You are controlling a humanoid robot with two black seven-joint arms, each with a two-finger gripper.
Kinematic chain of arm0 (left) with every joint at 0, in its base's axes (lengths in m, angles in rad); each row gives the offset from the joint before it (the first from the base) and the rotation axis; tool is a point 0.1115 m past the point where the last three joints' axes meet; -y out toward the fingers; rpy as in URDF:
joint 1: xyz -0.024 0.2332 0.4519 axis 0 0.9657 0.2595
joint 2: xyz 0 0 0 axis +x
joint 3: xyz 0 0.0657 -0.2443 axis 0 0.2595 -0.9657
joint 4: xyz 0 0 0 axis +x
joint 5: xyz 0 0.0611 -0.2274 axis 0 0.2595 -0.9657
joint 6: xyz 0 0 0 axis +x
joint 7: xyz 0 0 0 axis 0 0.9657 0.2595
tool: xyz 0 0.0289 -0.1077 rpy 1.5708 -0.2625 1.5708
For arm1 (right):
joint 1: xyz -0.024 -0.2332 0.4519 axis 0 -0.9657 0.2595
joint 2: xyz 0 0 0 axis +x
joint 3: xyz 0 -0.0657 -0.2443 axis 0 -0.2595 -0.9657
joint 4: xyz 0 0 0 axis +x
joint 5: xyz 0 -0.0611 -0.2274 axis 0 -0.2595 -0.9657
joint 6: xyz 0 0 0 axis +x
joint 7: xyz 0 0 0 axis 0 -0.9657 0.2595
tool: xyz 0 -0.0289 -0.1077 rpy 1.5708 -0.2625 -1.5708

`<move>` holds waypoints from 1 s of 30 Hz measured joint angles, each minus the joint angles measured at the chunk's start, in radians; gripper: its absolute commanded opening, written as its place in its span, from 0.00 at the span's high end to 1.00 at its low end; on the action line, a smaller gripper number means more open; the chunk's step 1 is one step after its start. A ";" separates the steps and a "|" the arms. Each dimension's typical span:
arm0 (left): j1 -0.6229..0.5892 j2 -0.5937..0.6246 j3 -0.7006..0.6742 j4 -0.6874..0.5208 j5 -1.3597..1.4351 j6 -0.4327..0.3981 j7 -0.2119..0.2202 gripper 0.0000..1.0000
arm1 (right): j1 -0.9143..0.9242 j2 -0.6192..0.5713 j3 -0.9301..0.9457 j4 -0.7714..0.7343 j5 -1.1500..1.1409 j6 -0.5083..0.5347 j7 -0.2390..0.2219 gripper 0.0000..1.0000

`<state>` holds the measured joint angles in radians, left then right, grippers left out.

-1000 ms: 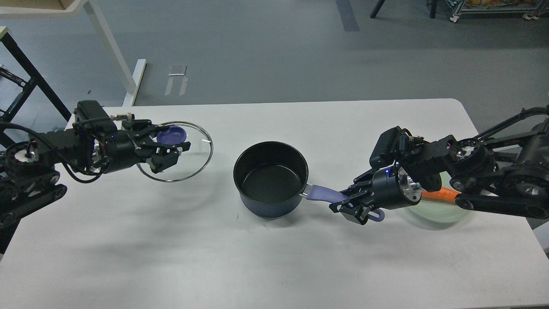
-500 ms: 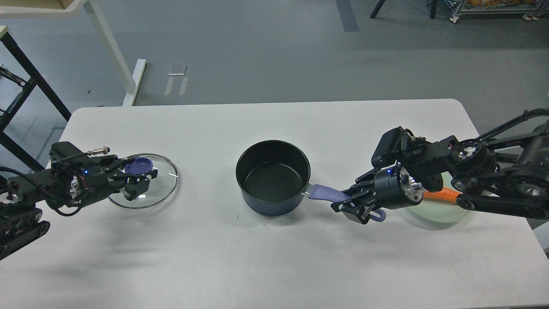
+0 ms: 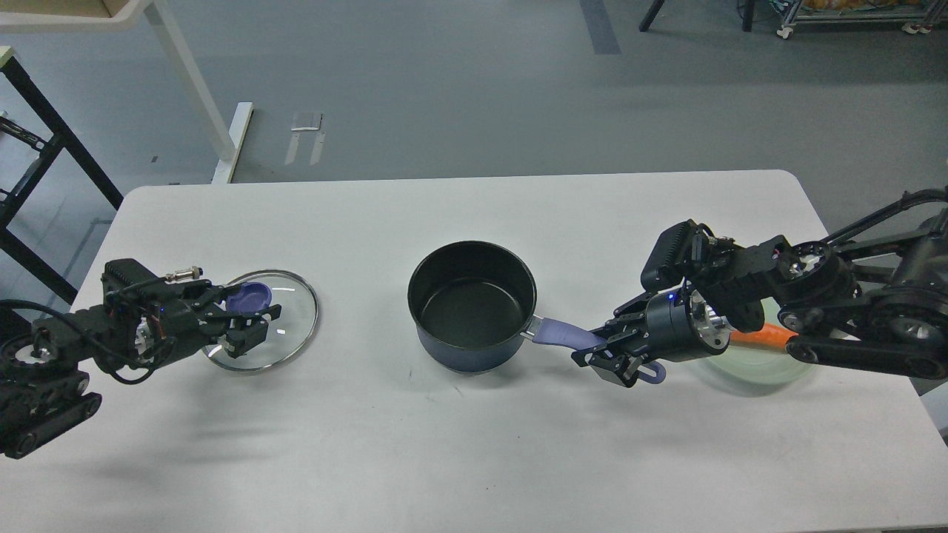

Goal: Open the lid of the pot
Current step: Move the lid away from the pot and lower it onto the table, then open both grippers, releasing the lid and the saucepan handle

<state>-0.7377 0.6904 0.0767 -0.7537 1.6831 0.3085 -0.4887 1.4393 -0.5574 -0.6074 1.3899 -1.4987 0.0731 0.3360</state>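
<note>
Two grippers were in view. The lid (image 3: 265, 320) lay well apart from the pot (image 3: 471, 303), at its 9 o'clock on the tabletop (image 3: 474, 459), so the opening itself looked done. The left gripper (image 3: 248, 320) sat over the lid with fingers around its blue knob (image 3: 247, 299); whether they clamped it or had parted, I could not tell. The right gripper (image 3: 601, 354) was clamped on the handle (image 3: 563, 335) at the pot's 3 o'clock, steadying it. Judging by this, only withdrawing remained.
</note>
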 measured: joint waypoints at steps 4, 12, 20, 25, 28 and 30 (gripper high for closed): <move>-0.004 0.000 0.000 -0.004 -0.020 0.005 0.000 0.08 | 0.001 -0.002 0.000 0.000 0.001 -0.004 0.000 0.68; -0.029 0.013 -0.008 -0.006 -0.159 0.006 0.000 0.01 | 0.004 0.002 0.007 0.000 0.005 -0.012 -0.001 0.23; -0.146 0.021 -0.008 -0.006 -0.507 -0.015 0.000 0.01 | 0.012 -0.011 0.052 -0.002 0.040 -0.024 0.006 0.03; -0.229 0.029 -0.014 -0.004 -0.785 -0.076 0.000 0.01 | 0.011 -0.068 0.157 -0.026 0.146 -0.032 0.006 0.02; -0.265 0.027 -0.014 -0.001 -0.971 -0.123 0.000 0.01 | 0.001 -0.124 0.272 -0.051 0.176 -0.028 0.007 0.02; -0.288 0.024 -0.018 0.001 -1.102 -0.154 0.000 0.01 | -0.017 -0.152 0.361 -0.076 0.206 -0.028 0.007 0.01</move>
<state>-1.0258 0.7148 0.0585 -0.7526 0.5809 0.1550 -0.4885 1.4226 -0.7092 -0.2460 1.3134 -1.2926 0.0454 0.3431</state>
